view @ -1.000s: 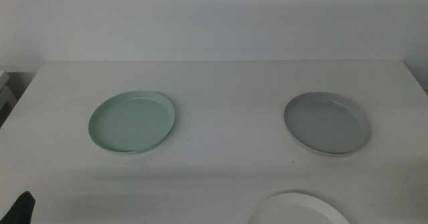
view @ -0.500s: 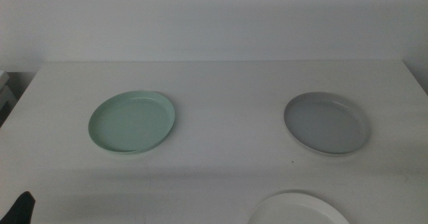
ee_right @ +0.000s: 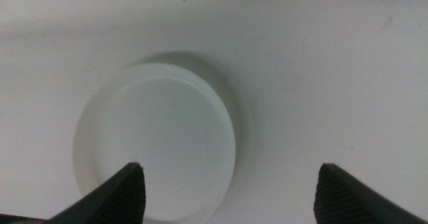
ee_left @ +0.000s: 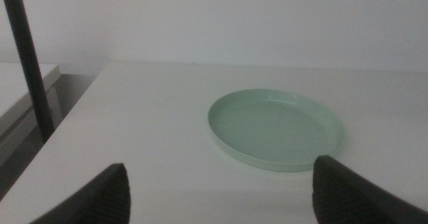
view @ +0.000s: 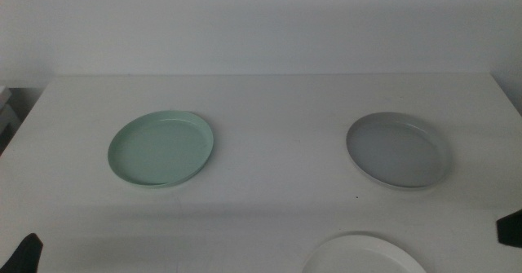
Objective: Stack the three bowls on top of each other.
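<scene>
Right hand [ee_right: 227,190], dark matte jaws spread wide, nothing betw. them, hangs above the white bowl [ee_right: 157,140]: round, shallow, plate-like, low rim, matte finish, lying flat on the counter [ee_right: 321,70] right under the hand, a bit off toward one jaw. In the middle view this hand shows only as a dark bit at the right edge [view: 510,227], the white bowl [view: 363,255] just beside it, cut by the lower edge.

Left hand [ee_left: 221,190], same dark jaws, also wide apart and empty, hangs above the counter's near left corner [view: 23,253]. Ahead of it, near but not touching: mint green bowl [ee_left: 276,126], smooth, round, low raised rim. Dark thin pole [ee_left: 28,57] stands off to that hand's side.

Grey bowl [view: 398,149], same shallow shape, lies beyond the right hand, well apart from the green one [view: 161,148]. Counter top plain white, matte.
</scene>
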Robot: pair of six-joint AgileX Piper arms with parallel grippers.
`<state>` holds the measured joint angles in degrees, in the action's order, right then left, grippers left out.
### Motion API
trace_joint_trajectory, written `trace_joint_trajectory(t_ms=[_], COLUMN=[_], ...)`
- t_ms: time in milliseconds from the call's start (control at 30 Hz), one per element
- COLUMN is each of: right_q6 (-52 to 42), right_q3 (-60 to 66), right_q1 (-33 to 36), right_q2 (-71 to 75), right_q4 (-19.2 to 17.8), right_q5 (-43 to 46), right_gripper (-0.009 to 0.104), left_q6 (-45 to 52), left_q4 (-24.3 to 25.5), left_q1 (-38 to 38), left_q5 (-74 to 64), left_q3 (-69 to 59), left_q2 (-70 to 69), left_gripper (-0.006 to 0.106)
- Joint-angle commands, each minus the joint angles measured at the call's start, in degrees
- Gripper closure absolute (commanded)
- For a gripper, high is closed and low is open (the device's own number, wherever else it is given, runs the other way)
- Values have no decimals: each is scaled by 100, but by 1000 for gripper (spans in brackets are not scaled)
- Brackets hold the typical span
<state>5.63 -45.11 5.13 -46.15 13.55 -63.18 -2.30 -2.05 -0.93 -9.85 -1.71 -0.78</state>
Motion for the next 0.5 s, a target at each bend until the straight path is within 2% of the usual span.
trace_joint_trajectory(t_ms=[0,233,467], right_q6=[9,559,1270], right_q3=[-190,-174,-66], right_q1=[16,630,1299], right_q2=[-267,-1109,-2029], right_q4=[12,-707,-753], right_q5=[131,71,450], right_gripper=[29,29,34], left_q6=[-73,-73,-73], left_q4=[-67,-67,-67], left_q1=[-20,-20,-20], left_q5=[443,443,443], left_q3=[-34,-34,-34], left_q2=[-78,-78,-78], left_gripper=[10,10,10])
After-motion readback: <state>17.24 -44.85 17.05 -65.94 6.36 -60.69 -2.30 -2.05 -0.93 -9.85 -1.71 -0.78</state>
